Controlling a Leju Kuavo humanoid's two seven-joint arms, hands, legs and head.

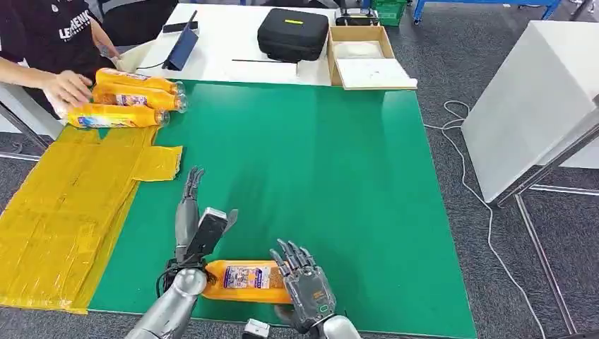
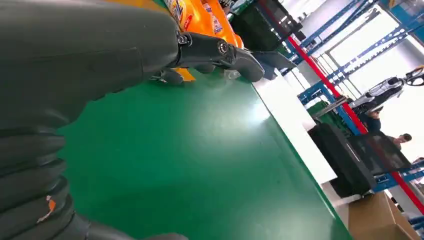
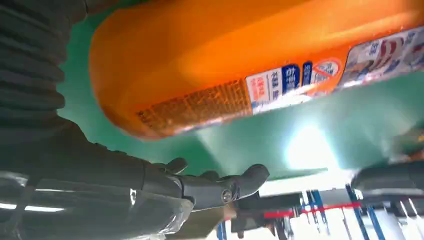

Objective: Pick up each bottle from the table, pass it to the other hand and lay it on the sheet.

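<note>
Fingers of right hand (image 1: 305,284) are open beside orange bottle (image 1: 244,280).

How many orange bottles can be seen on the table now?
4. Three lie at the far left corner by a person's hand. One bottle lies at the near edge, at the right robot hand.

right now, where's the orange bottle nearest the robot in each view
Head view: the orange bottle lies near the bottom edge, between the left hand and the right hand.
Left wrist view: that bottle cannot be picked out; the orange at the top edge looks like other bottles.
Right wrist view: it fills the upper half, label facing the camera.
Shared landmark: the green mat.
</note>
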